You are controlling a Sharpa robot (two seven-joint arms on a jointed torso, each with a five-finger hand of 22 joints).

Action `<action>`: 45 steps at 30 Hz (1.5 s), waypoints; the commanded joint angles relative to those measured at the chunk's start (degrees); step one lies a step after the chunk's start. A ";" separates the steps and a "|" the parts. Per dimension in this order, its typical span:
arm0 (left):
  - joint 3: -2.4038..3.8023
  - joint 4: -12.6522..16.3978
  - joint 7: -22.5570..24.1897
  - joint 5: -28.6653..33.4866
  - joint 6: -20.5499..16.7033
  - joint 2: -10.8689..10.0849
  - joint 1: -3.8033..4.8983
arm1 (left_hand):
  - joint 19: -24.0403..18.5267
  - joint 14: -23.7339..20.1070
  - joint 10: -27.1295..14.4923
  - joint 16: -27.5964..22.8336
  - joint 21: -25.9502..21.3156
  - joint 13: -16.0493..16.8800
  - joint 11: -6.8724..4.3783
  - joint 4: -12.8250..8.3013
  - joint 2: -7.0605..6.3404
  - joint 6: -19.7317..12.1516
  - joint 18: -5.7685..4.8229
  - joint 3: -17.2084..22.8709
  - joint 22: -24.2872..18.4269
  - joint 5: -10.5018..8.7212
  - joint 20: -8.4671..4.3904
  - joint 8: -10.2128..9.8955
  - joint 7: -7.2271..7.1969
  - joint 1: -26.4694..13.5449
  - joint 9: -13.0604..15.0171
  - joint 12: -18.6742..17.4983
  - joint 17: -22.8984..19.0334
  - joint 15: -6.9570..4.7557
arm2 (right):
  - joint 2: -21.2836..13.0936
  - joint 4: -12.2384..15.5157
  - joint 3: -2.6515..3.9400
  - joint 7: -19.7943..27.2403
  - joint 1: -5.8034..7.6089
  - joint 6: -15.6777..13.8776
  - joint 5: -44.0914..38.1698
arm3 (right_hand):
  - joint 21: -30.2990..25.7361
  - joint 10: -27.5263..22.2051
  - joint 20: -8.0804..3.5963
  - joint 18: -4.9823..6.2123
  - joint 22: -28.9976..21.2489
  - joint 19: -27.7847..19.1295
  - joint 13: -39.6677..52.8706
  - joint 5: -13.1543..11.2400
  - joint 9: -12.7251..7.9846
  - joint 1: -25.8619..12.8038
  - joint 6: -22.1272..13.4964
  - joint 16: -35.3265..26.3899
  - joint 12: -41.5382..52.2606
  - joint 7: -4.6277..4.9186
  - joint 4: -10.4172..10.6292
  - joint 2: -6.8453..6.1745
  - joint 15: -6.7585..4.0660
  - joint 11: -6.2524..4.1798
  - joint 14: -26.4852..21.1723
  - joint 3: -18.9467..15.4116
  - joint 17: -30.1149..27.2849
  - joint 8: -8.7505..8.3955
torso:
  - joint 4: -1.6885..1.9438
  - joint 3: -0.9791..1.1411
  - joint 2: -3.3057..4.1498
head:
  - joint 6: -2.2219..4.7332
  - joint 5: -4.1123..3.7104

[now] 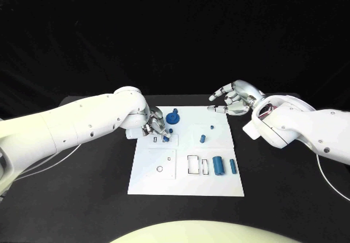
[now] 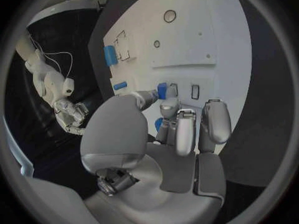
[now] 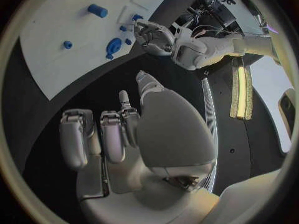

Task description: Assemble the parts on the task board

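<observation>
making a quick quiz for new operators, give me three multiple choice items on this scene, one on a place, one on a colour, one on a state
1. Where is the left robot hand?
A. over the task board's far left part
B. off the table
C. over the board's near right corner

2. What colour are the parts lying on the task board?
A. red
B. blue
C. yellow

3. What is the right robot hand doing?
A. gripping the board
B. holding a long cylinder
C. holding nothing, fingers apart, beyond the board's far right corner

Answers:
1 A: the head view shows it above the board's far left area, and the left wrist view shows its fingertips pinching a small blue part close over the board.
2 B: the gear-shaped part and the cylinders are blue.
3 C: the right wrist view shows its fingers spread over black table with nothing between them.
</observation>
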 commanded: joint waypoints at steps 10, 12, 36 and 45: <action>0.22 4.04 2.57 1.43 -8.89 -3.06 -0.06 | 2.71 4.94 3.15 0.45 1.67 2.05 -1.14 -11.86 -2.82 3.49 -1.09 9.75 3.26 19.06 -1.12 0.94 -1.41 -4.53 8.75 1.10 11.55 -1.40 | -0.43 0.04 0.02 0.38 -0.04 0.69 0.08 | -0.18 -0.20 0.21 0.93 12.11 3.15 6.92 0.03 0.01 -0.01 0.26 -0.21 -0.15 -0.06 0.19 0.75 0.25 0.00 5.04 0.37 11.22 0.40 | 0.08 0.01 0.09 | -0.27 0.30; 0.21 4.70 2.79 0.83 -9.93 -3.57 -0.13 | 2.90 4.96 3.28 0.47 1.80 1.90 -1.27 -12.08 -2.98 3.80 -1.14 9.70 3.54 20.54 -1.25 0.93 -1.56 -4.73 9.02 0.91 11.62 -1.53 | -0.48 0.03 0.02 0.41 -0.04 0.69 0.11 | -0.13 -0.20 0.21 0.91 12.14 3.18 6.91 0.03 0.01 -0.03 0.27 -0.22 -0.16 -0.06 0.21 0.77 0.25 0.00 5.03 0.38 11.21 0.41 | 0.05 -0.02 0.10 | -0.35 0.23; -0.93 5.98 1.87 -7.29 -12.18 -4.21 -1.36 | 4.16 5.10 4.36 0.63 2.53 2.63 -1.69 -12.73 -3.59 4.86 -1.51 9.63 5.32 23.74 -1.63 0.76 -1.98 -5.16 9.76 1.16 12.03 -1.93 | -0.65 0.08 0.01 0.47 -0.12 0.83 0.18 | -0.13 -0.20 0.21 0.91 12.14 3.18 6.91 0.03 0.01 -0.03 0.27 -0.22 -0.16 -0.06 0.21 0.77 0.25 0.00 5.03 0.38 11.21 0.41 | -0.06 0.03 0.11 | -0.88 0.61; -1.12 5.60 1.64 -7.64 -11.08 -3.57 -1.56 | 4.32 5.14 4.51 0.69 2.62 2.76 -1.74 -12.80 -3.66 4.99 -1.56 9.64 5.54 24.16 -1.68 0.73 -2.02 -5.22 9.84 1.22 12.18 -1.97 | -0.63 0.10 0.01 0.46 -0.13 0.94 0.18 | -0.13 -0.20 0.21 0.91 12.14 3.18 6.91 0.03 0.01 -0.03 0.27 -0.22 -0.16 -0.06 0.21 0.77 0.25 0.00 5.03 0.38 11.21 0.41 | -0.10 0.01 0.12 | -1.00 0.66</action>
